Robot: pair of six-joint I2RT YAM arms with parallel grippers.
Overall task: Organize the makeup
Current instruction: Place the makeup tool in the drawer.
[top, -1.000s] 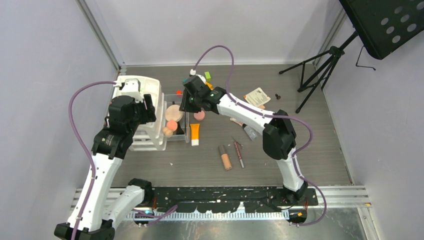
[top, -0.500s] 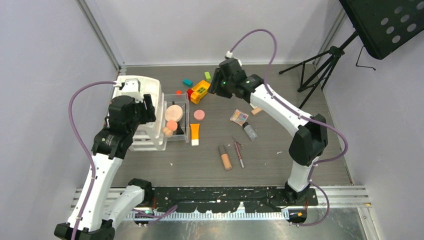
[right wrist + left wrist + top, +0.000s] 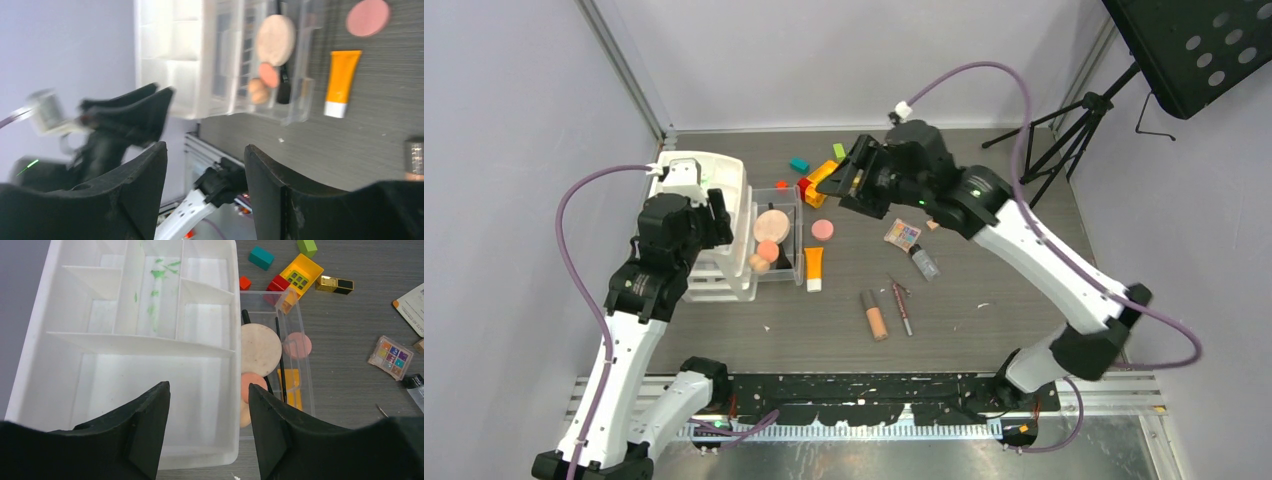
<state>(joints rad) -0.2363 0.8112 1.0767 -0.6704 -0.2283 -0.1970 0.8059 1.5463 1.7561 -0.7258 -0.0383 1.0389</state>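
My left gripper [image 3: 712, 212] [image 3: 207, 390] is open and empty above the white divided organizer [image 3: 686, 180] [image 3: 125, 370]. My right gripper [image 3: 849, 185] [image 3: 205, 150] is open and empty, raised above the table's back middle. The clear drawer [image 3: 790, 192] [image 3: 300, 315] holds a large peach compact [image 3: 771, 224] [image 3: 260, 347], a small orange compact [image 3: 768, 250] and a black brush [image 3: 281, 365]. On the table lie a pink compact [image 3: 823, 229], an orange tube with white cap [image 3: 813, 267] [image 3: 341, 80], an eyeshadow palette [image 3: 902, 234] [image 3: 391, 357], a beige tube [image 3: 875, 315] and a red pencil [image 3: 902, 307]. A gold-black lipstick [image 3: 334, 284] lies beside the brick.
A yellow-and-red toy brick [image 3: 819, 183] [image 3: 297, 277], a teal block [image 3: 799, 165], a green block [image 3: 839, 151] and a red block [image 3: 782, 184] lie at the back. A grey-capped tube [image 3: 923, 262] lies near the palette. A black tripod [image 3: 1064, 130] stands back right.
My right arm has swung away from the clear drawer, to the right and up, and now hangs over the back middle. My left arm has barely moved.
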